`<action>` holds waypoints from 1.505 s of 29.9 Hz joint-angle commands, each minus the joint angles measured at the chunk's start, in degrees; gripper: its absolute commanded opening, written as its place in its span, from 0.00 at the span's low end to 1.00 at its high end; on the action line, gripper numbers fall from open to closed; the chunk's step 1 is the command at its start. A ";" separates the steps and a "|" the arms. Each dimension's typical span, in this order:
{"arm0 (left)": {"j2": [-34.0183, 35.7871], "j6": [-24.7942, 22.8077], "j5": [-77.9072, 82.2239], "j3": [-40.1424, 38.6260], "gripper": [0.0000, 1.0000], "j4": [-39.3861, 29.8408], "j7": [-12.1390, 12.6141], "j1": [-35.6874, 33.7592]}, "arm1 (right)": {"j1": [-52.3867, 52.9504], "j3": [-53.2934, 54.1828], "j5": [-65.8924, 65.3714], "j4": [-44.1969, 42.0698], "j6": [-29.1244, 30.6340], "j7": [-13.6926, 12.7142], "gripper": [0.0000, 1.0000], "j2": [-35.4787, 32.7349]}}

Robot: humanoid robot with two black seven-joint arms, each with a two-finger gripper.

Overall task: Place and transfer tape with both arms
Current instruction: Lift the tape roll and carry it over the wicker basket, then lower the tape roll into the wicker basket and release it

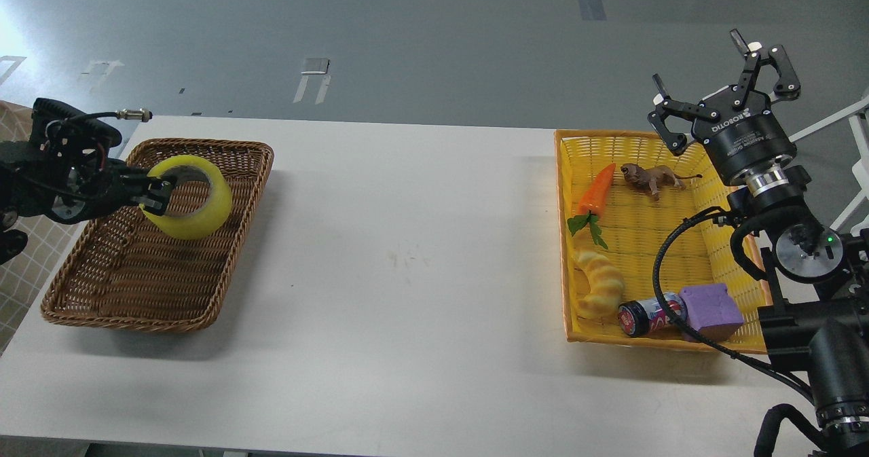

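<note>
Item: tape, pinched through its rim by our left end effector over the wicker basket at nine o'clock, apparently for placing there; our right end effector stands wide, empty, above the yellow basket.

At the left of the frame, the tape, a wide translucent yellow roll, is tilted on edge with its open core facing up-right, pinched at its left rim above a wicker basket.
</note>
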 commanded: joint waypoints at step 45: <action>-1.16 0.89 -0.25 0.04 0.75 3.85 -2.24 3.69 | -0.61 0.09 0.09 0.09 0.00 0.02 1.00 0.44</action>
